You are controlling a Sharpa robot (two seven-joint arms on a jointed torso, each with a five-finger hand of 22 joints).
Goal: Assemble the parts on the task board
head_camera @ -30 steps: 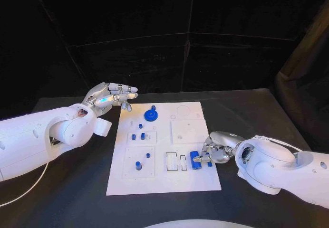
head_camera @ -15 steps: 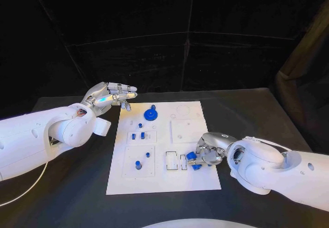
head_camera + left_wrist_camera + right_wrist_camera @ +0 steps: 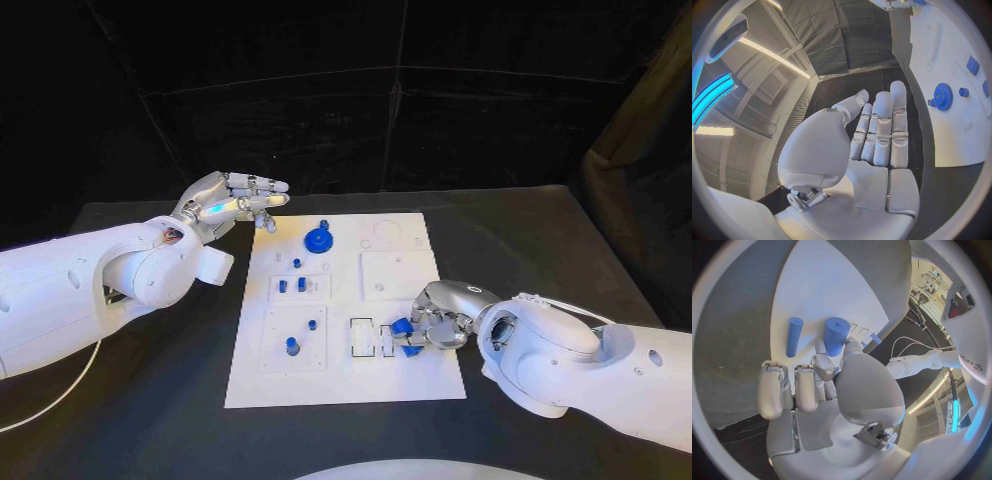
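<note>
Black matte covering is seen across the table (image 3: 548, 240), which carries the white task board (image 3: 346, 385) in its middle, long side running from near to far. Black curtain panels close off the far side of the scene, and a darker drape hangs at the far right. In the left wrist view a ceiling with a long strip light and a blue-lit panel is seen beyond the curtain.

On the task board, a blue gear (image 3: 317, 240) is seated near the far edge, with a small blue peg (image 3: 323, 225) just beyond it. Two short blue pegs (image 3: 291, 285) stand in a square recess left of centre, and two more blue pieces (image 3: 291, 346) are set in the recess nearer the robot. Outlined sockets (image 3: 366, 340) are cut near the board's near right part.

The right hand (image 3: 437, 322) is lowered over the right edge of the board, and a thick blue cylinder (image 3: 404, 327) is grasped between its thumb and fingers beside the sockets. In the right wrist view the same cylinder (image 3: 836, 336) is held upright at the fingertips, while a thinner blue rod (image 3: 794, 336) lies flat on the board just beside it, apart from the hand.

The left hand (image 3: 234, 200) is held above the table off the board's far left corner, released, fingers extended together, with nothing grasped
</note>
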